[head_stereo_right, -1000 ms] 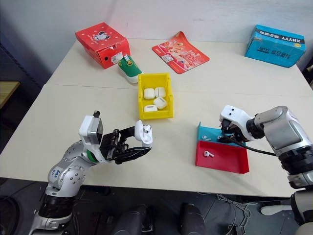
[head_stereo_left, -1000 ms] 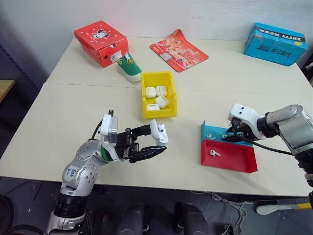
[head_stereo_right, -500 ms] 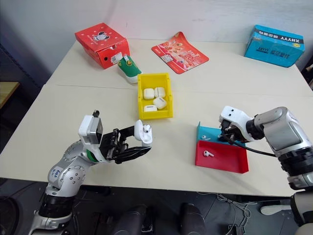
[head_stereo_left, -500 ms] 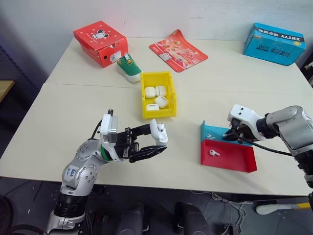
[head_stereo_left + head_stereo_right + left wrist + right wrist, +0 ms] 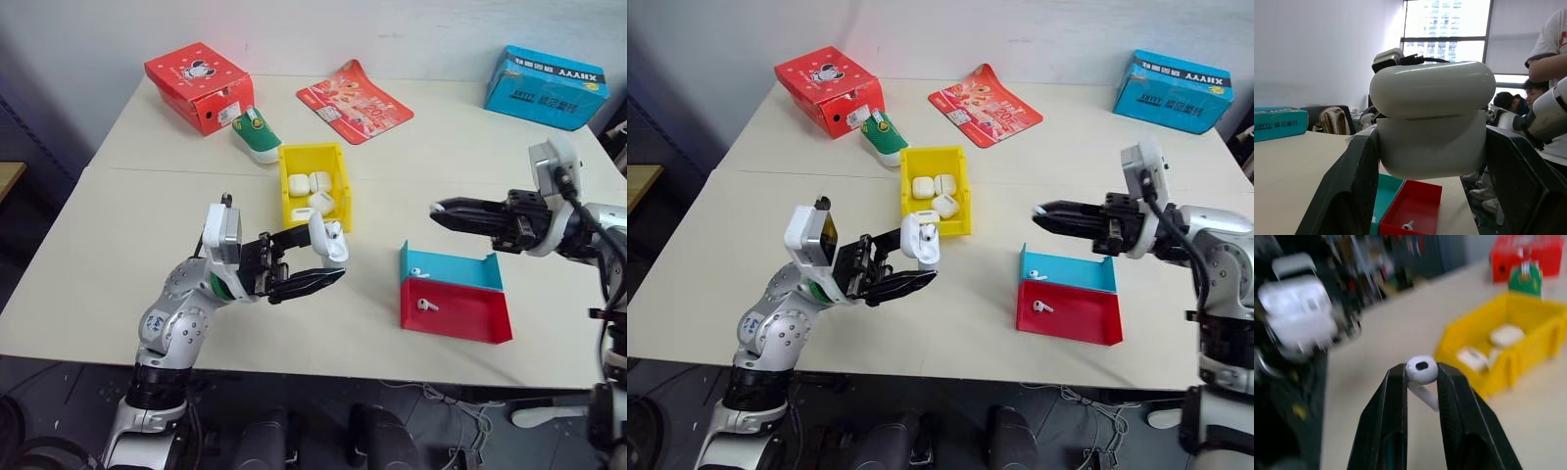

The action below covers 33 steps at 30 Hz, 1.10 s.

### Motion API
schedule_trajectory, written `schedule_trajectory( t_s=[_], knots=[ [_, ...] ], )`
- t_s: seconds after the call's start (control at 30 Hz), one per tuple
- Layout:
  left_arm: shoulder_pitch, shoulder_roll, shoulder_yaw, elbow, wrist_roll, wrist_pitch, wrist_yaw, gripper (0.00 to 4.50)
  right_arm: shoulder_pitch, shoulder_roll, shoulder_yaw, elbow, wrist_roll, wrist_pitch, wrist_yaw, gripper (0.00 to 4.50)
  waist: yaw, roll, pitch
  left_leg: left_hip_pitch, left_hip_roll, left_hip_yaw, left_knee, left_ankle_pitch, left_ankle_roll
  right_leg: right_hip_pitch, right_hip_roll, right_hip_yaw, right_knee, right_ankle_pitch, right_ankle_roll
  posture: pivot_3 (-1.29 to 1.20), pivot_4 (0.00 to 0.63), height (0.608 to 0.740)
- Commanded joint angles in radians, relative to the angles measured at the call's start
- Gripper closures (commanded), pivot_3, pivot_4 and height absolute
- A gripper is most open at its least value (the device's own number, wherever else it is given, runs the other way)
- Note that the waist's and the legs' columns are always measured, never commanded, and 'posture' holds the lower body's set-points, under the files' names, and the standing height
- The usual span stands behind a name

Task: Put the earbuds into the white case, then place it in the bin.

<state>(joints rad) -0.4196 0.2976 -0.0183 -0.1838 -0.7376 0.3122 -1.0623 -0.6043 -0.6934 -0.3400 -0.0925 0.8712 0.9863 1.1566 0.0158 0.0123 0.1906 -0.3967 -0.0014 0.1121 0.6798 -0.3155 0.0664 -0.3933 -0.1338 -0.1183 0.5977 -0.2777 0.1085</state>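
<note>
The right gripper (image 5: 1420,382), right of centre frame, pinches one tiny, slippery earbud (image 5: 1421,370) by its head, while the left gripper (image 5: 315,262) clamps the smooth case (image 5: 327,240) by its sides.

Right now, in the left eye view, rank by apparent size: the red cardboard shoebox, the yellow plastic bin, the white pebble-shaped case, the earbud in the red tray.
1. Red cardboard shoebox
2. Yellow plastic bin
3. White pebble-shaped case
4. Earbud in the red tray

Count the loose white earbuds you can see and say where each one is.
3. One tiny glossy white earbud is pinched in the right pincer. One lies in the shallow blue tray half, one in the red tray half. Others may be hidden inside cases.
</note>
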Motion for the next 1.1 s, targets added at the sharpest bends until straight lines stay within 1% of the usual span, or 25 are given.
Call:
schedule_trajectory(
  t_s=[0.03, 0.1, 0.2, 0.27, 0.53, 0.67, 0.87, 1.1],
  knots=[
    [-0.045, -0.014, -0.008, 0.019, 0.021, -0.021, 0.002, 1.7, -0.024, 0.098, -0.081, -0.137, 0.287, 0.128, -0.211, 4.06, -0.001, 0.0, 0.0, 0.0, 0.0, 0.0, 0.0, 0.0, 0.0, 0.0, 0.0, 0.0, 0.0, 0.0, 0.0, 0.0, 0.15, 0.74],
    [-0.069, -0.025, -0.013, 0.038, 0.034, -0.03, -0.002, 1.7, -0.022, 0.146, -0.072, -0.192, 0.37, 0.144, -0.306, 4.06, -0.003, 0.0, 0.0, 0.0, 0.0, 0.0, 0.0, 0.0, 0.0, -0.001, -0.001, 0.0, 0.003, 0.0, 0.0, 0.0, 0.15, 0.74],
    [-0.092, -0.044, -0.019, 0.056, 0.048, -0.043, -0.004, 1.7, -0.012, 0.184, -0.043, -0.245, 0.449, 0.138, -0.398, 4.06, 0.0, 0.0, 0.0, -0.002, -0.001, -0.001, 0.0, 0.0, 0.0, -0.001, -0.001, 0.0, 0.003, 0.0, 0.0, 0.0, 0.15, 0.74],
    [-0.102, -0.054, -0.023, 0.064, 0.056, -0.051, -0.006, 1.7, 0.0, 0.186, -0.02, -0.269, 0.506, 0.147, -0.43, 4.06, 0.0, 0.0, 0.0, -0.002, -0.002, -0.001, 0.0, -0.001, 0.002, -0.001, -0.002, 0.0, 0.003, 0.0, 0.0, 0.0, 0.15, 0.74],
    [-0.121, -0.078, -0.034, 0.095, 0.091, -0.092, -0.01, 1.7, 0.017, 0.183, 0.056, -0.295, 0.588, 0.124, -0.514, 4.06, -0.002, 0.0, 0.0, -0.006, -0.002, -0.001, 0.001, -0.001, 0.003, -0.003, 0.0, -0.002, 0.003, 0.0, 0.0, 0.0, 0.15, 0.74],
    [-0.126, -0.092, -0.034, 0.098, 0.094, -0.108, -0.006, 1.7, 0.027, 0.164, 0.087, -0.299, 0.582, 0.121, -0.531, 4.06, -0.002, 0.0, 0.0, -0.006, -0.002, -0.001, 0.001, -0.001, 0.003, -0.003, 0.0, -0.002, 0.003, 0.0, 0.0, 0.0, 0.15, 0.74],
    [-0.129, -0.1, -0.026, 0.103, 0.105, -0.129, 0.002, 1.7, 0.048, 0.127, 0.118, -0.294, 0.555, 0.106, -0.512, 4.06, -0.001, 0.0, 0.0, -0.006, -0.002, -0.001, 0.001, -0.001, 0.003, -0.003, 0.0, -0.002, 0.003, 0.0, 0.0, 0.0, 0.15, 0.74],
    [-0.131, -0.112, -0.021, 0.089, 0.094, -0.13, 0.008, 1.7, 0.074, 0.114, 0.16, -0.291, 0.486, 0.066, -0.489, 4.06, -0.001, 0.0, 0.0, -0.006, -0.002, -0.001, 0.001, -0.001, 0.003, -0.003, 0.0, -0.002, 0.003, 0.0, 0.001, 0.0, 0.15, 0.74]
  ],
)
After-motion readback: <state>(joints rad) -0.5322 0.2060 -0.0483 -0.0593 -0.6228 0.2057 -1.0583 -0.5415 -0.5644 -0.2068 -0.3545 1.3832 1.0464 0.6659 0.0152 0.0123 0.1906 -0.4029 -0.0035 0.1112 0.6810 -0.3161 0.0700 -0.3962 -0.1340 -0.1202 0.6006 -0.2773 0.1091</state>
